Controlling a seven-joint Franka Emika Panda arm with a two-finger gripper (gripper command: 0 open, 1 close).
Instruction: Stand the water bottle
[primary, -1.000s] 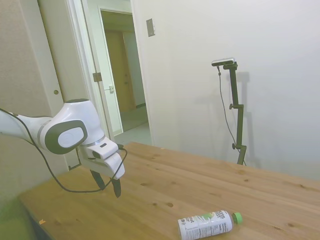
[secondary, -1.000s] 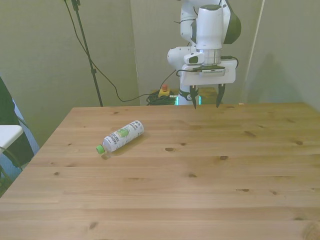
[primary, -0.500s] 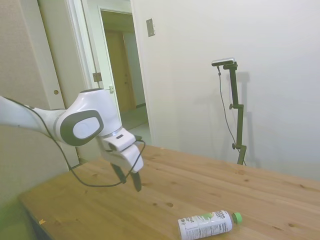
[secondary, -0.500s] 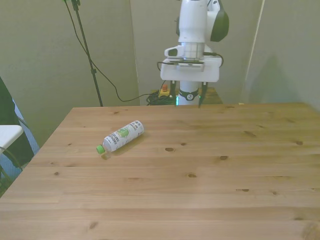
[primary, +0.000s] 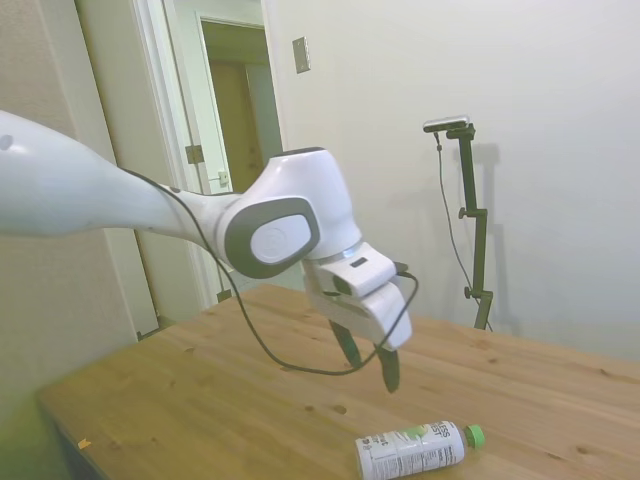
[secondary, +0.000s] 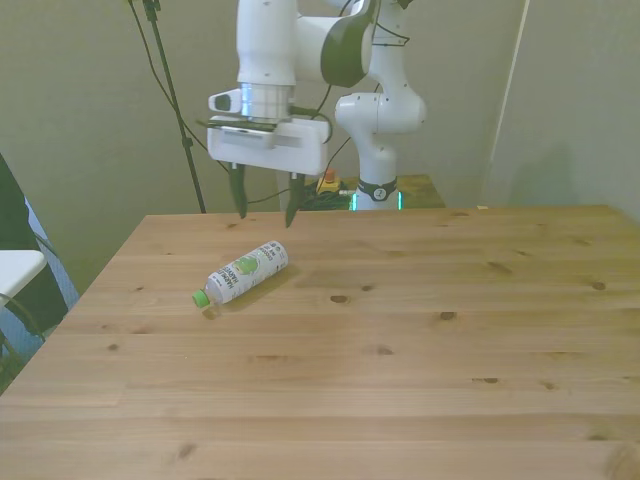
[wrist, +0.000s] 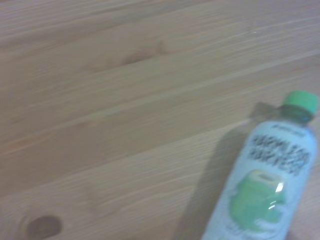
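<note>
Across the whole front view spreads the wooden surface (secondary: 400, 340), made of long pale planks with small dark knots. It is the biggest thing to see.

Next in size is the white robot arm (secondary: 300, 50). It hangs over the far part of the surface, toward the front view's left. A black cable (primary: 300, 360) loops down from the arm near its wrist.

At the end of the arm is the claw (secondary: 265, 205). It points straight down and is up in the air, not touching anything. Its two dark fingers (secondary: 238, 195) are spread apart with nothing between them, so the claw is open and holds nothing.

Smallest is the water bottle (secondary: 242, 273). It lies on its side on the surface, toward the front view's left, a little nearer the camera than the claw and below it. It is a clear bottle with a white label that has dark print and green marks. Its bright green cap (secondary: 200, 297) points toward the near left of the front view. In the side view the water bottle (primary: 412, 448) lies at the near edge, with the claw (primary: 372, 362) above it and a bit to the left. The wrist view shows the water bottle (wrist: 260, 190) from close by, blurry, lying on the planks.
</note>
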